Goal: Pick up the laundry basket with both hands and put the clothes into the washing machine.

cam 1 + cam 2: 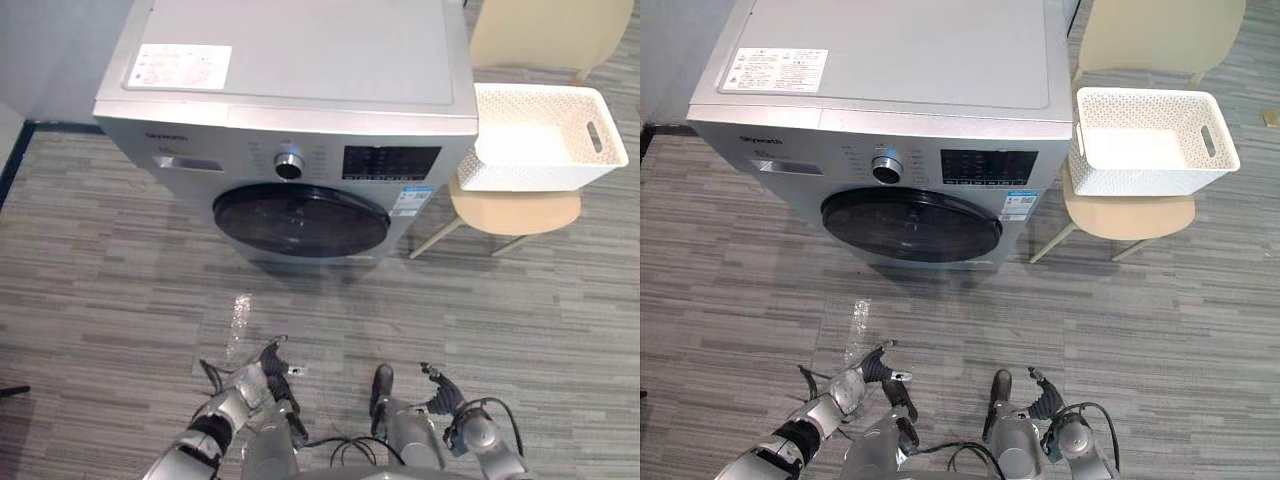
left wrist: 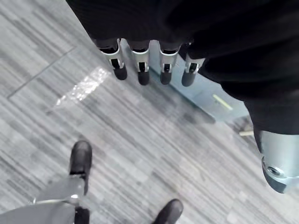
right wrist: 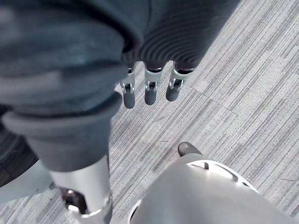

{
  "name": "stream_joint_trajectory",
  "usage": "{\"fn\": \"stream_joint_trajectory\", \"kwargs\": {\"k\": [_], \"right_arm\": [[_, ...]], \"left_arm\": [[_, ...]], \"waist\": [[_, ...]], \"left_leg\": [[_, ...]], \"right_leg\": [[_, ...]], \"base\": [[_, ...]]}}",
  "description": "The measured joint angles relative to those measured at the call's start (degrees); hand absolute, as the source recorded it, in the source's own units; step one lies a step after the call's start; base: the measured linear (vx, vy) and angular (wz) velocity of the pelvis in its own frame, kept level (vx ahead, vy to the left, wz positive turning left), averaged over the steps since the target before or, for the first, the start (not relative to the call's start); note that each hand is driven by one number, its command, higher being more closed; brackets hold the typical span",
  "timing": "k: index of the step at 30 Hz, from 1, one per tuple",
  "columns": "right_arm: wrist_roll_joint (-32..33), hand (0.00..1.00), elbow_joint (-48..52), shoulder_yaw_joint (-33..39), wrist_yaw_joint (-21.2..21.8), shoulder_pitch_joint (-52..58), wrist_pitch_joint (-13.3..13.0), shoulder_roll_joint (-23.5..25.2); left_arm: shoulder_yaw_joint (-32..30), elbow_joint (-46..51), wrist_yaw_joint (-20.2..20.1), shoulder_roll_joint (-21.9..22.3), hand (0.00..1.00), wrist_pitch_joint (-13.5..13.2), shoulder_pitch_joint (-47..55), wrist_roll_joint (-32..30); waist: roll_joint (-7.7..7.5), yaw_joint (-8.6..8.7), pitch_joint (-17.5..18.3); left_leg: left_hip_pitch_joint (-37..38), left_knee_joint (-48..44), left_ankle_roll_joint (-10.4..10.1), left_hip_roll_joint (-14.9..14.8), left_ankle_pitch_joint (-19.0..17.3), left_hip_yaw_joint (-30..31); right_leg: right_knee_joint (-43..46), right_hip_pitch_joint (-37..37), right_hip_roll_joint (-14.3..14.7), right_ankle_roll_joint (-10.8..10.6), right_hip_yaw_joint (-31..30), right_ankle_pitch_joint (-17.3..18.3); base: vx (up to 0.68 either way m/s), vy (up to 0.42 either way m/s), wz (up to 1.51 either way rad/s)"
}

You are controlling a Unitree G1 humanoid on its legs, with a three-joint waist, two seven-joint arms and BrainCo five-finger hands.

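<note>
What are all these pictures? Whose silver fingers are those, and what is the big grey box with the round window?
The silver fingers belong to a robot. Two pictures come from cameras in its head, looking down; the other two come from cameras on its wrists, so you see fingers very close over the striped floor. The big grey box is a washing machine, and the round window is its door, which is closed. Beside it a white laundry basket sits on a tan chair. The left robot hand and the right robot hand hang low, open, holding nothing.
</note>
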State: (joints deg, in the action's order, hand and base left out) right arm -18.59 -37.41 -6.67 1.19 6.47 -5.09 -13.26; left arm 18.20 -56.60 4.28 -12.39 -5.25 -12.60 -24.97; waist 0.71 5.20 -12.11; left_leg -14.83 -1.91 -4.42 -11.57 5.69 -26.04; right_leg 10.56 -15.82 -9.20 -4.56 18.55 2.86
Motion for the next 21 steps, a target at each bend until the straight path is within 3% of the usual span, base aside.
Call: {"fn": "stream_joint_trajectory", "kwargs": {"k": [3, 4, 6, 7, 10, 11, 12, 13, 14, 15, 16, 17, 18, 20, 21], "right_arm": [[0.0, 0.0, -3.2, -0.2, -0.8, -0.3, 0.1, 1.1], [0.0, 0.0, -5.1, 0.1, -1.2, -0.7, 0.2, 0.5], [0.0, 0.0, -6.6, 0.2, -1.3, -0.9, 0.4, 0.4], [0.1, 0.0, -7.8, 1.4, -1.5, -0.9, 0.6, 0.3], [1.1, 0.0, -9.5, 4.6, -2.8, -0.7, 0.5, 0.6], [2.7, 0.0, -10.8, 6.6, -4.3, -0.7, 0.2, 1.3], [4.0, 0.0, -12.3, 9.1, -5.5, -0.7, 0.2, 2.5], [4.5, 0.0, -13.0, 10.4, -6.1, -0.5, 0.1, 3.1], [5.6, 0.0, -13.2, 12.7, -7.1, 0.7, 0.1, 4.0], [6.7, 0.0, -13.6, 13.9, -7.8, 1.4, 0.2, 4.3], [7.1, 0.0, -13.7, 14.0, -7.8, 1.7, 0.2, 4.5], [7.8, 0.0, -13.5, 14.8, -7.9, 1.9, 0.2, 5.3], [8.4, 0.0, -13.7, 15.2, -8.4, 1.4, 0.1, 5.7], [9.1, 0.0, -15.3, 15.1, -8.7, 0.5, -0.4, 6.6], [9.1, 0.0, -15.8, 15.0, -8.7, 0.4, -0.3, 7.3]], "left_arm": [[-4.5, 6.8, 2.4, 2.5, 0.0, -0.5, 4.6, 6.3], [-6.2, 12.7, 2.3, 3.6, 0.0, -2.3, 8.8, 11.2], [-8.1, 16.0, 2.0, 3.7, 0.0, -3.1, 11.9, 16.8], [-11.2, 17.9, 2.6, 3.4, 0.0, -4.2, 14.9, 21.1], [-13.3, 18.2, 5.0, 2.7, 0.0, -5.3, 18.4, 22.1], [-14.4, 17.7, 6.0, 2.7, 0.0, -5.6, 20.6, 22.2], [-16.0, 17.5, 6.5, 2.7, 0.0, -5.8, 23.0, 22.3], [-16.6, 17.5, 6.7, 3.1, 0.0, -5.9, 24.6, 22.6], [-16.7, 17.4, 7.2, 3.7, 0.0, -5.9, 27.8, 22.8], [-16.8, 15.6, 8.0, 4.7, 0.0, -6.1, 29.7, 22.7], [-16.8, 14.7, 8.4, 5.5, 0.0, -6.1, 30.3, 22.7], [-17.2, 13.4, 8.3, 6.5, 0.0, -6.0, 30.8, 22.7], [-17.9, 13.1, 8.3, 6.5, 0.0, -6.0, 31.3, 22.8], [-18.9, 12.5, 8.3, 6.2, 0.0, -6.1, 31.0, 22.8], [-19.1, 11.7, 8.2, 6.0, 0.0, -6.1, 30.9, 22.7]], "waist": [[0.86, -0.96, 0.2], [1.73, -2.31, 0.1], [2.47, -3.56, 0.1], [3.1, -4.65, 0.3], [4.04, -6.99, 0.9], [4.23, -8.01, 1.2], [2.84, -8.1, 1.2], [2.57, -8.05, 1.5], [2.47, -8.14, 1.9], [1.78, -8.63, 2.3], [1.51, -8.83, 2.2], [1.53, -9.26, 2.3], [1.32, -9.07, 2.6], [-0.05, -8.93, 3.0], [-0.85, -8.71, 3.5]], "left_leg": [[-0.2, -0.1, 0.1, 0.5, 0.3, 3.1], [-0.5, -0.5, 0.2, 1.1, 0.4, 5.9], [-1.0, -1.5, 0.2, 1.9, 0.4, 8.8], [-2.2, -4.0, 0.2, 3.1, 0.3, 12.4], [-3.8, -6.8, 1.7, 5.4, -0.7, 13.9], [-3.8, -8.2, 5.0, 6.4, -3.0, 13.9], [-4.2, -11.7, 7.3, 8.0, -5.1, 13.9], [-4.9, -15.4, 8.4, 8.9, -6.9, 13.9], [-5.2, -20.8, 7.8, 10.2, -12.5, 14.2], [-4.5, -24.2, 8.6, 12.1, -16.0, 15.9], [-4.2, -25.0, 9.0, 12.9, -16.9, 16.7], [-2.5, -25.2, 9.7, 14.0, -17.8, 18.4], [-0.3, -24.5, 10.6, 15.0, -18.3, 21.2], [2.6, -22.5, 10.8, 16.1, -17.9, 25.3], [4.6, -21.3, 10.8, 16.7, -17.6, 27.7]], "right_leg": [[-0.6, 2.3, -0.4, -0.1, 3.1, 0.1], [-0.8, 4.2, -0.9, -0.6, 5.7, 0.5], [-0.7, 6.4, -1.7, -1.1, 8.7, 1.2], [-0.5, 9.5, -2.9, -1.9, 13.0, 2.3], [0.3, 13.7, -5.1, -3.1, 19.9, 4.7], [1.4, 16.2, -6.0, -4.7, 23.0, 6.2], [3.2, 18.3, -8.5, -6.4, 25.2, 8.2], [4.8, 19.5, -9.8, -7.5, 26.5, 9.1], [9.0, 22.6, -12.1, -8.7, 28.9, 10.9], [16.9, 23.2, -16.1, -8.0, 27.2, 10.9], [22.0, 22.0, -17.9, -6.0, 24.8, 9.6], [32.0, 18.4, -20.3, 2.1, 18.2, 4.3], [40.3, 14.3, -20.2, 5.4, 11.0, 2.1], [48.3, 9.0, -16.9, 1.6, 5.7, 6.9], [48.9, 6.4, -14.5, 1.3, 4.7, 8.9]], "base": [[0.03, 0.025, 0.51], [0.03, 0.039, 0.94], [0.02, 0.065, 1.15], [0.01, 0.09, 1.45], [0.0, 0.126, 1.54], [0.05, 0.166, 1.44], [0.08, 0.161, 1.51], [0.18, 0.196, 1.52], [0.31, 0.249, 1.29], [0.34, 0.269, 1.16], [0.35, 0.282, 0.96], [0.31, 0.224, 0.97], [0.25, 0.166, 1.01], [0.31, 0.092, 1.14], [0.31, 0.067, 1.15]]}}
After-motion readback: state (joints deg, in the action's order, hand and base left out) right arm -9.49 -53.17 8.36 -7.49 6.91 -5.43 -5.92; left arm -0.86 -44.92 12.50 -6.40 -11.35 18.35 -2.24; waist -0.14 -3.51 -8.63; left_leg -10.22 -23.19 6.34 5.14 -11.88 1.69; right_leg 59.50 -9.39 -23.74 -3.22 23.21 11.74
